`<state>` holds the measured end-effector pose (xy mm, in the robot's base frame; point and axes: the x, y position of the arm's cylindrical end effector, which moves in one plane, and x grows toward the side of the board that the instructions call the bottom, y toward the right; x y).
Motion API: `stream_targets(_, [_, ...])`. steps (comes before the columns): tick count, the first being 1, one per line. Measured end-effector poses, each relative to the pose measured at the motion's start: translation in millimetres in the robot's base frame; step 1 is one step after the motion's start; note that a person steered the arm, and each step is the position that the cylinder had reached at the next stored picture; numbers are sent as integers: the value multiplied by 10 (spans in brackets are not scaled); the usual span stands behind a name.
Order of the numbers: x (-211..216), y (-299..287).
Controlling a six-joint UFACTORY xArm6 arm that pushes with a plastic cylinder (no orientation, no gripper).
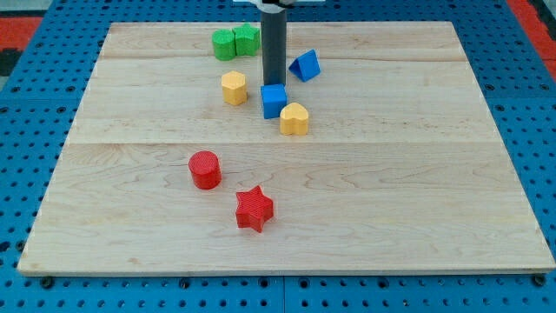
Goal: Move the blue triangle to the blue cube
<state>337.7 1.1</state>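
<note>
The blue triangle (305,65) lies near the view's top, right of centre. The blue cube (274,100) sits below and to the left of it, with a small gap between them. My tip (273,81) comes down just above the blue cube's top edge, to the left of the blue triangle, close to both. The dark rod rises from there to the view's top.
A yellow heart-shaped block (294,119) touches the blue cube's lower right. A yellow hexagon block (234,88) is left of the cube. Two green blocks (235,42) sit at the top. A red cylinder (205,169) and a red star (254,209) lie lower down on the wooden board (417,191).
</note>
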Motion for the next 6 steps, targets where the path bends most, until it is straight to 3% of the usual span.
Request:
stream_targets(1, [-72,809])
stream_targets(2, [-550,1290])
stream_targets(3, [-804,744])
stream_targets(4, [-229,405])
stream_targets(6, [-85,552])
